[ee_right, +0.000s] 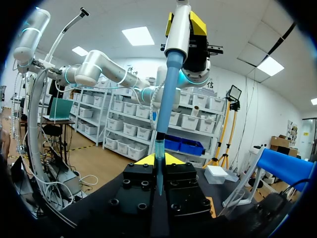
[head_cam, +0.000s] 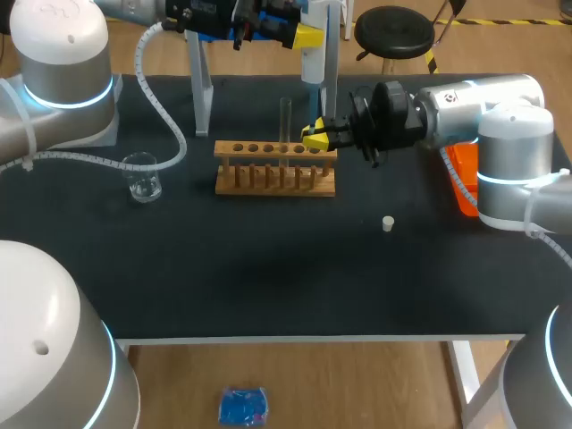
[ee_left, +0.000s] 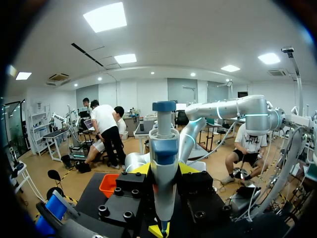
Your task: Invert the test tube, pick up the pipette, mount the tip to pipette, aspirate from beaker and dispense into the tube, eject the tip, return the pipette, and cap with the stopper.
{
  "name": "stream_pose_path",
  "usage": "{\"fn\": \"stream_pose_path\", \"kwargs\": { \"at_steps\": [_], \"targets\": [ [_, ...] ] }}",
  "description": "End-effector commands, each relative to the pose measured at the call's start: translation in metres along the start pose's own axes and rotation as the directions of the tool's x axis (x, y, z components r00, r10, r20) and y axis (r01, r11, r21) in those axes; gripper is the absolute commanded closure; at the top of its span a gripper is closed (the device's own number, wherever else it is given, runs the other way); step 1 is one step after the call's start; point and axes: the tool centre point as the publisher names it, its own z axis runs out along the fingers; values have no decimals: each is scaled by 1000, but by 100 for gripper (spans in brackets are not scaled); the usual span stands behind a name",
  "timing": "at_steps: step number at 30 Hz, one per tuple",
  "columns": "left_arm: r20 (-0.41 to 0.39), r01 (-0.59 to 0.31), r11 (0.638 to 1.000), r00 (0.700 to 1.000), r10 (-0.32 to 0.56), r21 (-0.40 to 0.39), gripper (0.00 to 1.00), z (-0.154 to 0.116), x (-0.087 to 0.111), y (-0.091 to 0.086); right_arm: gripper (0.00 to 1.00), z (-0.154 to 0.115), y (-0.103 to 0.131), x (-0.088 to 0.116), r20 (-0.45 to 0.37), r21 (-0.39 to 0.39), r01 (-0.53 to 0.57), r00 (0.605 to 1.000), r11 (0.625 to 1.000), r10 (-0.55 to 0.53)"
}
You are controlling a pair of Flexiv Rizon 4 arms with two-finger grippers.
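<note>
l arm's end effector is up over the far side of the counter, behind the wooden rack. it is clamped on the pipette. l wrist view shows the pipette body upright btwn the two finger blocks, blue plunger cap at the top, held from both sides.

r arm comes in from the right, wrist horizontal. its end effector sits at the rack's right end, well above the top rail and directly under the pipette. r wrist view: the blue shaft runs down into the gap btwn the yellow fingertips, and the clear pipette tip sits there w/ both fingers closed against it. so r end effector is clamped on the tip, and the tip is at the lower end of the shaft. cannot tell whether it is fully seated.

test tube stands upright in a rack hole right of centre, open end up, lower than the r end effector.

beaker: on the counter left of the rack, well apart from it, upright. liquid level not readable.

stopper: small, white, lying on the counter in front of and right of the rack, apart from everything.

white stand: behind the rack's left end.

orange box: at the right edge, partly hidden by the r arm.
</note>
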Motion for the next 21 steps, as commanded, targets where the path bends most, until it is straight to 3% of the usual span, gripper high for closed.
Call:
{"fn": "stream_pose_path", "kwargs": {
  "at_steps": [1,6,21],
  "targets": [
    [-1,1,1000,1000,-1,-1,100,1,0,4,100,1,7,-1,5,-8,-12,1000,1000,12],
    [-1,1,1000,1000,-1,-1,100,1,0,4,100,1,8,0,16,-27,-65,998,998,66],
    [-1,1,1000,1000,-1,-1,100,1,0,4,100,-1,7,0,28,15,-78,997,997,78]
  ]
}}
